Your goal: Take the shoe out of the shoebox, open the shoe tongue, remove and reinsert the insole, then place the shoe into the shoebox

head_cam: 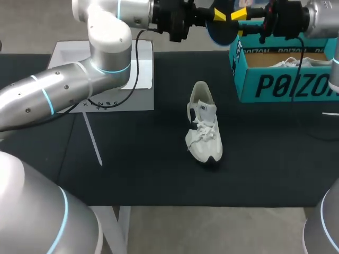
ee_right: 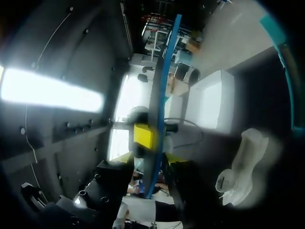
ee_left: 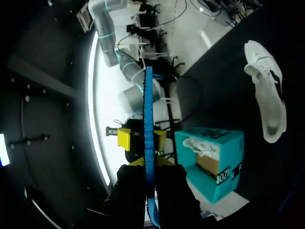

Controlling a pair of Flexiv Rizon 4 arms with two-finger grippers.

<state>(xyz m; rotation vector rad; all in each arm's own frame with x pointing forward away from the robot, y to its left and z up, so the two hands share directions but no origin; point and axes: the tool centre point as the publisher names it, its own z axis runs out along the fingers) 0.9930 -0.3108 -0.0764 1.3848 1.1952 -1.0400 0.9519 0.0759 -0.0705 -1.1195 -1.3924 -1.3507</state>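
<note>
Aloft, insole (head_cam: pixel 220 35) pinched by left gripper (ee_left: pixel 147 164) and right gripper (ee_right: pixel 152 160), shoe (head_cam: pixel 204 129) below

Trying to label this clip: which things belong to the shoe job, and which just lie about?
Job: blue insole, gripped by left claw and right claw; white shoe; teal shoebox.
Lying about: white board; second shoe inside the box.

Insole (ee_left: pixel 148 119): edge-on in both your wrist views, its faces hidden.
Shoebox (head_cam: pixel 286 79): cut off by your head view's right edge.
Second shoe (head_cam: pixel 290 62): mostly hidden inside the shoebox.
Loose shoe (ee_right: pixel 243 164): blurred in your right wrist view, detail lost.
</note>
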